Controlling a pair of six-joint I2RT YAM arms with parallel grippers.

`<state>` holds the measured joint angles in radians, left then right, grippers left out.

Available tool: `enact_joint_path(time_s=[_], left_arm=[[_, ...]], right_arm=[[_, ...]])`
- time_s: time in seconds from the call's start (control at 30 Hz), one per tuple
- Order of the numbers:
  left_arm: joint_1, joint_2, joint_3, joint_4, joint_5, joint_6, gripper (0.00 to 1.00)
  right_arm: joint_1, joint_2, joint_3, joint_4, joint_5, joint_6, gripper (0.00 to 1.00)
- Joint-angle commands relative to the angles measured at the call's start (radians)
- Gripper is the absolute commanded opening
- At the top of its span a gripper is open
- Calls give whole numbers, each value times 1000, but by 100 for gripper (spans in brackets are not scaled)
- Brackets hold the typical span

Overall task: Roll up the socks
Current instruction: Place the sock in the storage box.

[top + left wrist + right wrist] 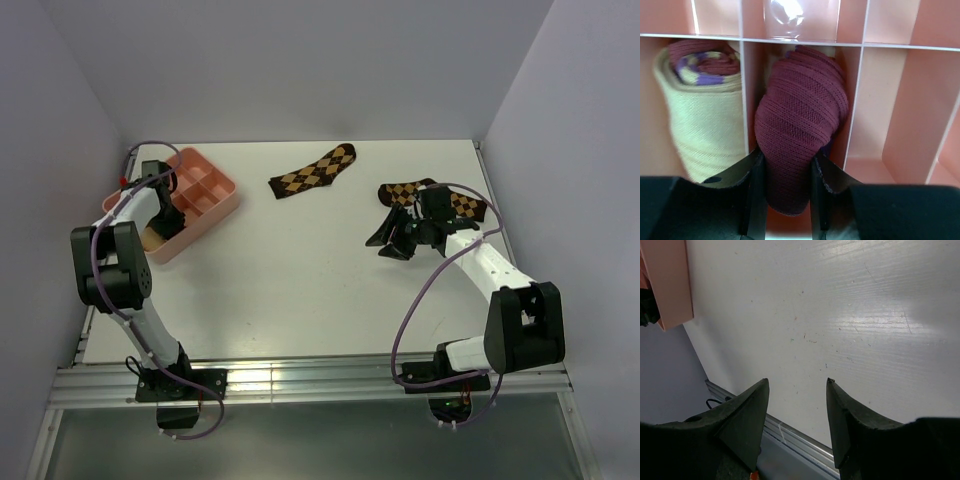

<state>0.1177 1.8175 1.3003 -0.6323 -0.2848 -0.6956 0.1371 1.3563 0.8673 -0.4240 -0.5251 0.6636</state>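
In the pink tray [226, 186] at the far left corner of the table [300, 280], we see the left gripper [787, 192] clamped on the lower end of the rolled crimson sock [802, 125], with a finger [754, 200] pressed to each side of it. That roll stands in a middle compartment and leans against the divider on its right. In the compartment just left of it, across a thin wall, we find the tan sock [705, 125], also rolled, its maroon-and-purple striped end toward the top of the wrist view. Over bare table on the right, the right gripper [796, 415] hangs with its jaws spread and nothing between them. An argyle sock [313, 172] lies flat near the far middle, and a second argyle sock [455, 203] lies partly under the right arm.
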Motion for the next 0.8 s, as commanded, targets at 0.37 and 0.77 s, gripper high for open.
enact_joint_path(time_s=[0.37,0.77], left_arm=[[2,-12,65,-69,30,31,39],[2,-43,116,-118,6,33,55]], right_arm=[[-11,-22,-8,39,-18,-2,56],[-13,-17,-10,47,-32,1,56]])
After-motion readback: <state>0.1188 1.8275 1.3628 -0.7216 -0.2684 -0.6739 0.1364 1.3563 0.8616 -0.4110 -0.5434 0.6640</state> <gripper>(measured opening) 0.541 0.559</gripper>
